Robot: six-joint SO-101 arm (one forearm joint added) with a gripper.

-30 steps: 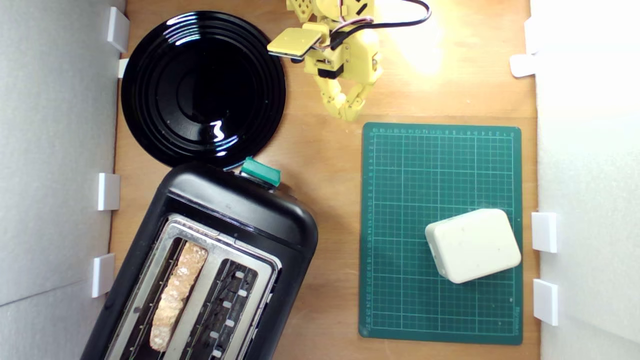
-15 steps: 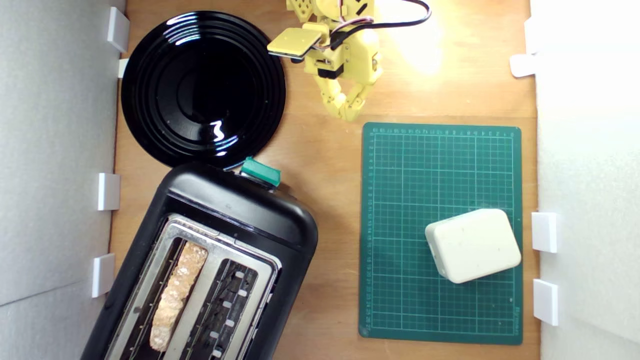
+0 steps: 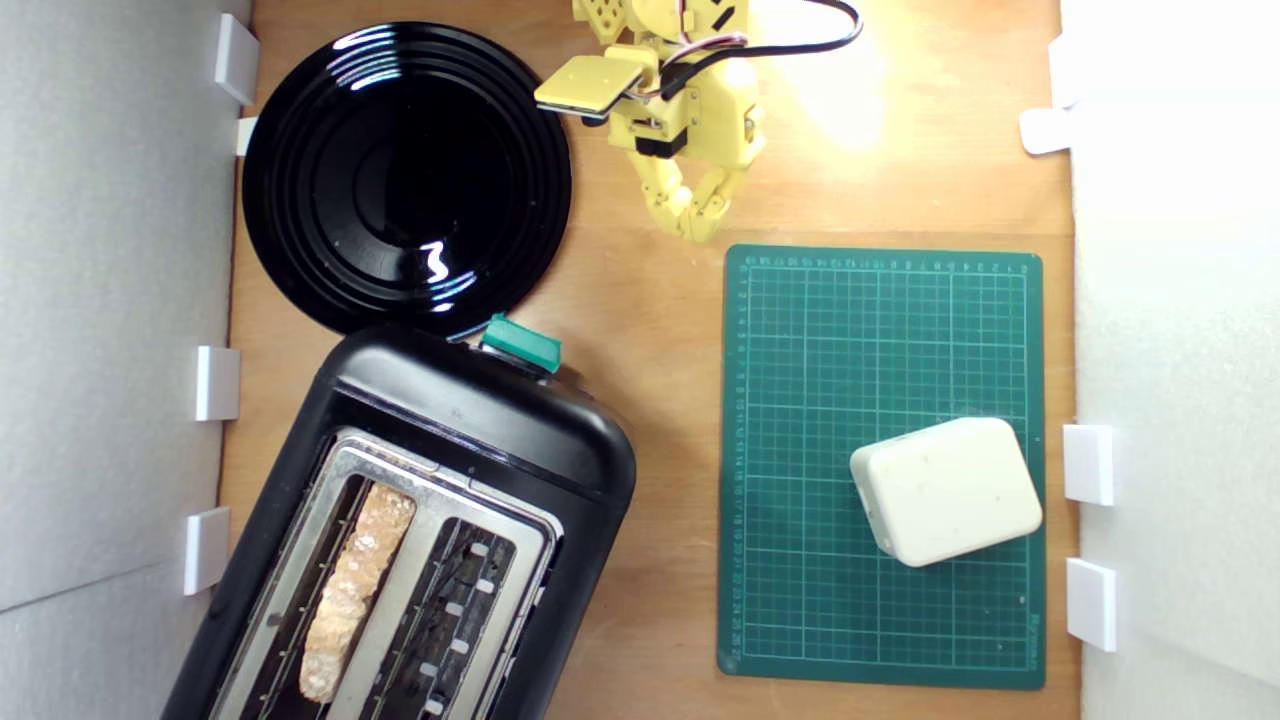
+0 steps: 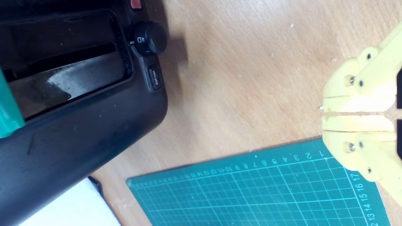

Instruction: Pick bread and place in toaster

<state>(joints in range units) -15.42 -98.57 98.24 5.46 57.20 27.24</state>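
Looking from your end effector (image 3: 697, 228), you are seeing it pinched closed and holding nothing, waiting over the table (image 3: 650, 300). The bread (image 3: 352, 590) is already standing on edge in the toaster (image 3: 470, 420), long side running along the slot. The job is looking finished; nothing more is needing you.

A wooden tabletop (image 3: 650, 330) lay between white foam walls (image 3: 110, 300), with bright light glaring at its far edge.
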